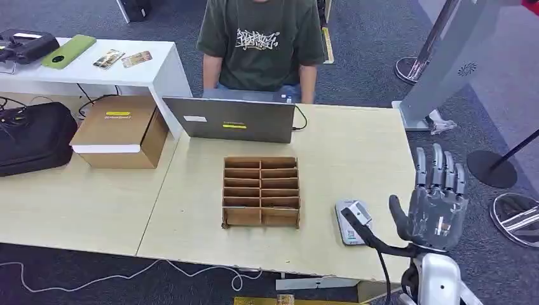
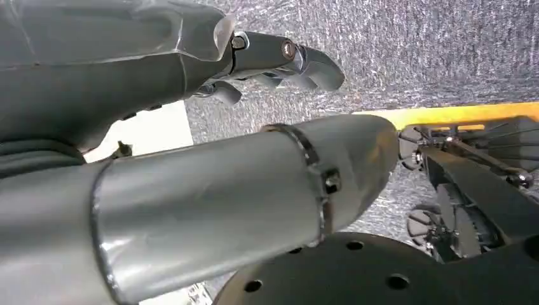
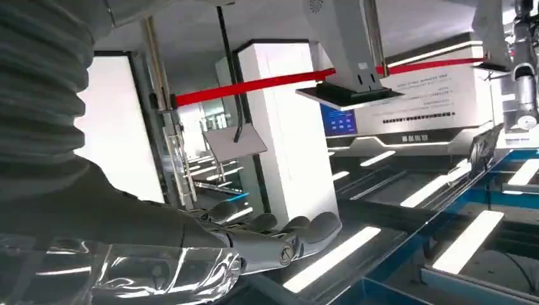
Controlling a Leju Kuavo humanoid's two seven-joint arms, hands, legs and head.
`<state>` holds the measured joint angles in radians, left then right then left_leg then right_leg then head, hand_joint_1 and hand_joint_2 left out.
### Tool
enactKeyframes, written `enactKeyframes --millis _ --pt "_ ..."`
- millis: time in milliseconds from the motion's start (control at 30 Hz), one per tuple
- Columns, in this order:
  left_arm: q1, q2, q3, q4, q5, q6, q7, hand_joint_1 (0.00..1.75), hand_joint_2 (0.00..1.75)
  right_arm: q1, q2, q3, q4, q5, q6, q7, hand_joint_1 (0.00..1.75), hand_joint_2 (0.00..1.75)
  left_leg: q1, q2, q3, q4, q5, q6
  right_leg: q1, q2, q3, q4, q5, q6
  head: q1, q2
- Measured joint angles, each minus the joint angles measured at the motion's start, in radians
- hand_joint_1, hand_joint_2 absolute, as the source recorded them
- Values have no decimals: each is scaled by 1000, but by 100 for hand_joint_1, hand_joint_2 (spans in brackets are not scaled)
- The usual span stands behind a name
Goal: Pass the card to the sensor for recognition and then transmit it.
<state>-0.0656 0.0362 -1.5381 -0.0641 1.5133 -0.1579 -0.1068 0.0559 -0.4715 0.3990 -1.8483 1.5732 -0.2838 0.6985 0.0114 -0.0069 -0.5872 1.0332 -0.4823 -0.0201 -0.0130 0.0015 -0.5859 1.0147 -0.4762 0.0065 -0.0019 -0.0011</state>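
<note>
Office or exhibition hall: desks (image 1: 356, 152), laptop (image 1: 232, 119), barrier posts (image 1: 496, 166), carpet.

The table (image 1: 356, 159) is showing pale, matt wood. The rack (image 1: 260, 191) is looking like raw brown board, the box (image 1: 121, 130) like plain cardboard. The right hand (image 1: 434, 206) is gleaming as grey, semi-glossy plastic. The carpet (image 2: 407, 57) is appearing rough and woven. The laptop (image 1: 230, 119) is looking smooth, matt grey.

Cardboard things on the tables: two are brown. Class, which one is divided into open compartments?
The slotted cardboard organiser in front of the laptop, with two columns of open slots. The other, a closed cardboard box on the left, has none.
</note>
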Motion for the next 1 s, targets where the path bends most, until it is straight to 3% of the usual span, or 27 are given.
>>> enactKeyframes --millis 233,567,1000 --pt "0 -9 0 4 37 -4 -1 0 0 8 28 29 -33 0 86 0 0 175 0 0 0 0 0 0 0 0 0 0 0 0 0 0" --pt "0 -23 19 11 57 -10 1 0 0 -26 65 152 -40 0 142 0 0 175 0 0 0 0 0 0 0 0 0 0 0 0 0 0" --pt "4 -27 35 17 57 -13 0 0 0 -35 177 308 24 0 238 -2 0 175 0 0 0 0 0 0 0 0 0 0 0 0 0 0"
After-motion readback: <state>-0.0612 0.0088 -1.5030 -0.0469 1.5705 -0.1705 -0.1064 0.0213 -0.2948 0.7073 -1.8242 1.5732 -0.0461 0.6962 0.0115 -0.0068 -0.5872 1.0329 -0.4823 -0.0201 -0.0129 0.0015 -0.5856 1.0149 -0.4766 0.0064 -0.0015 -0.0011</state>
